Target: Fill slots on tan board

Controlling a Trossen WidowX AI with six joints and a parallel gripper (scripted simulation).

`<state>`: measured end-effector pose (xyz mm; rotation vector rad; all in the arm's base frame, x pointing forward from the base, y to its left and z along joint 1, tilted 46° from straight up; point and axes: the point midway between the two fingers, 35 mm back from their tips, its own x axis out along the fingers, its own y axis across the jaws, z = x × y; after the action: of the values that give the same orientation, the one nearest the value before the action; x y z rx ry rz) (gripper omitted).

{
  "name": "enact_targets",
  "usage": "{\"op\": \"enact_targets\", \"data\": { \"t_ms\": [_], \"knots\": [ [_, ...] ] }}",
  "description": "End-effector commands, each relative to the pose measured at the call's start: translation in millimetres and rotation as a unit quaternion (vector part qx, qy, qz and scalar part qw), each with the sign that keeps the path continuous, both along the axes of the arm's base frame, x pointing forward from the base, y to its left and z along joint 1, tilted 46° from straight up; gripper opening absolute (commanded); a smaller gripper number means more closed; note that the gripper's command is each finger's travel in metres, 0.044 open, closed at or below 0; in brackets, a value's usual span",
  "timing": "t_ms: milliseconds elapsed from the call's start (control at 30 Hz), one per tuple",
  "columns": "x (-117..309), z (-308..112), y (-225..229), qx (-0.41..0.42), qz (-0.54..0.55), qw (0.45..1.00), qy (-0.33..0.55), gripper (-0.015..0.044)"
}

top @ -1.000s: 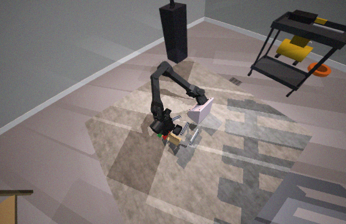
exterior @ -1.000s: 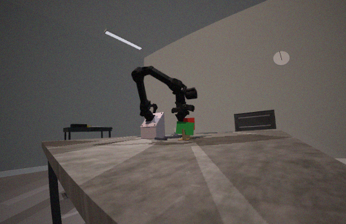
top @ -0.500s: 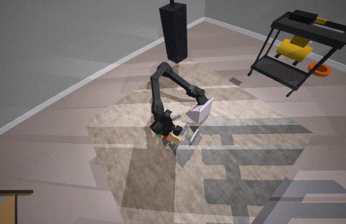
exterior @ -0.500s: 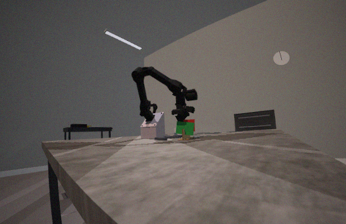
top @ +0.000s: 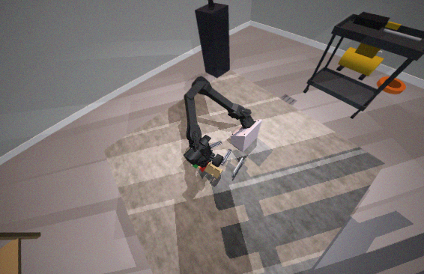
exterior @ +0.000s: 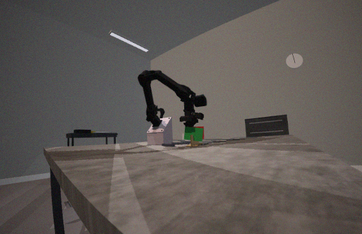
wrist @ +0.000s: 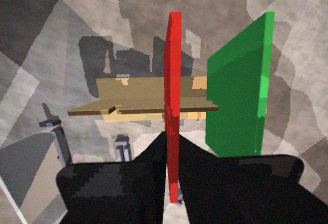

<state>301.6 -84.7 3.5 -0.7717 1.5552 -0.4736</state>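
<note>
Claw point(top: 203, 169) point(exterior: 192, 126) point(wrist: 168, 135) clamped on red board point(top: 202, 169) point(exterior: 203, 132) point(wrist: 173, 75), fingers on both faces. Red board upright, crosswise to standing tan board point(top: 214, 170) point(exterior: 192, 140) point(wrist: 143, 107), over its middle stretch in wrist view; notch hidden, can't tell if fully seated. Green board point(top: 195, 165) point(exterior: 193, 134) point(wrist: 238, 85) also upright and crosswise, at tan board's right end in wrist view, apart from red one. One open slot visible in tan board's top edge, left of red board in wrist view. Black arm point(top: 192, 112) point(exterior: 148, 96) mounted on pale wedge-shaped base point(top: 250, 139) point(exterior: 167, 135), arched over, claw pointing down. Slim metallic holders point(top: 238, 168) point(wrist: 62, 145) on counter point(top: 293, 150) point(exterior: 218, 192), between tan board and base. White-edged gray board point(wrist: 21, 175) at lower left, wrist view.
</note>
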Motion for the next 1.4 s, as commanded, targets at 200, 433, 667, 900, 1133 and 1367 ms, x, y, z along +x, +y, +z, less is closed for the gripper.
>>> {"op": "enact_targets", "data": {
  "t_ms": [200, 433, 667, 900, 1133, 1367],
  "knots": [
    [-0.1, -4.4, -5.1, -0.001, 0.001, 1.0, 0.001, 0.0],
    [-0.2, -3.5, -3.6, 0.0, 0.0, 1.0, 0.0, 0.0],
    [-0.2, -3.5, -3.6, 0.0, 0.0, 1.0, 0.0, 0.0157],
    [-0.2, -3.5, -3.6, 0.0, 0.0, 1.0, 0.0, 0.0164],
    [1.5, 39.9, 42.3, 0.001, 0.001, 1.0, 0.001, 0.0164],
    [3.2, 48.2, 52.4, 0.0, 0.001, 1.0, 0.001, 0.0164]
  ]
}}
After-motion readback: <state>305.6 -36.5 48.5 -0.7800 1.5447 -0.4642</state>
